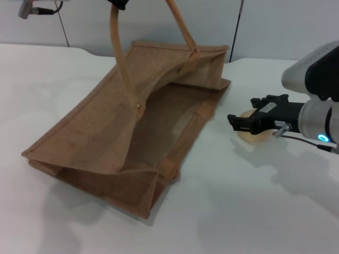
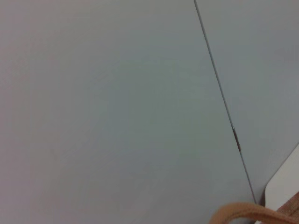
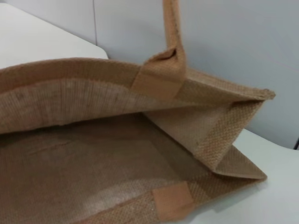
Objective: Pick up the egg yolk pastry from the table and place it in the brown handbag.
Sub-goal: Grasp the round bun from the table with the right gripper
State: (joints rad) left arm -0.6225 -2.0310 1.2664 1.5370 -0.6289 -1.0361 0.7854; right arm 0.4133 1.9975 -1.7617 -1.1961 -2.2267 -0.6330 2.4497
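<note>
The brown handbag (image 1: 106, 137) lies on its side on the white table (image 1: 238, 211), its mouth facing right and gaping open. One of its handles (image 1: 117, 53) is pulled straight up to my left gripper (image 1: 119, 4) at the top edge of the head view, which is shut on it. That strap (image 2: 247, 215) also crosses the left wrist view. My right gripper (image 1: 248, 117) sits just right of the bag's mouth, open over the egg yolk pastry (image 1: 255, 135), a small tan ball on the table. The right wrist view looks into the bag's interior (image 3: 93, 168).
A grey wall (image 1: 275, 26) with panel seams stands behind the table. The bag's second handle (image 1: 183, 26) rises at the back. Bare tabletop lies in front of and to the right of the bag.
</note>
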